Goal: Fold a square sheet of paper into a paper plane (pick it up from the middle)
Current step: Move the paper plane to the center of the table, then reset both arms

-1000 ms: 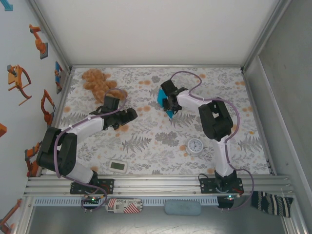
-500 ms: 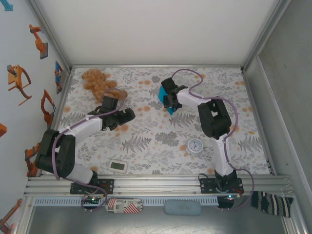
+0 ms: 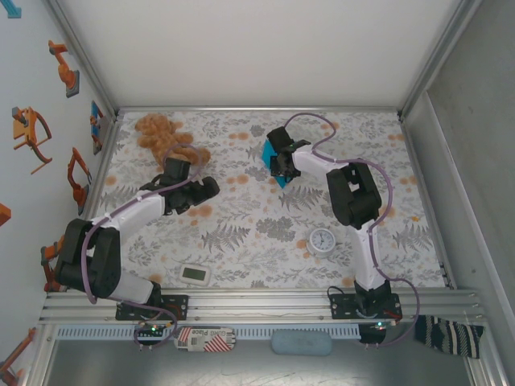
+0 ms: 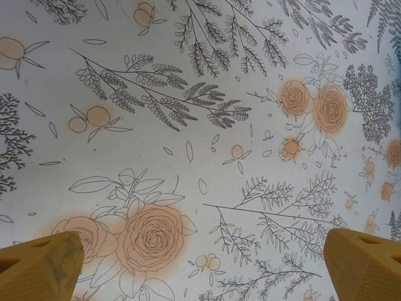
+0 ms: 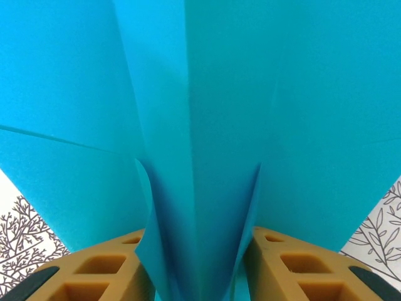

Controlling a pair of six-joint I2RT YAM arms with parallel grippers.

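Table point(image 3: 265, 233) floral, teddy bear point(image 3: 161, 135) far left. Paper plane point(image 3: 268, 153) at far centre, creased to a dart. Right tool point(image 5: 197, 276) pinches its keel fold, likely to set the centre crease. Left tool point(image 4: 200, 269) spread wide above table to the left, probably giving room.

The left gripper point(image 4: 200, 269) has its fingers set wide, with only flat cloth point(image 4: 188, 94) between them, so there is free passage there. From above, the bear point(image 3: 165, 137) lies just beyond that gripper, blocking the far-left corner. The plane point(image 3: 266, 154) fills the gap between the fingers of the right gripper point(image 5: 200, 279) and rises right ahead of them. Mid-table between the arms is open. Nearer, the clock point(image 3: 323, 240) and gadget point(image 3: 195, 275) stand well apart, with room between.
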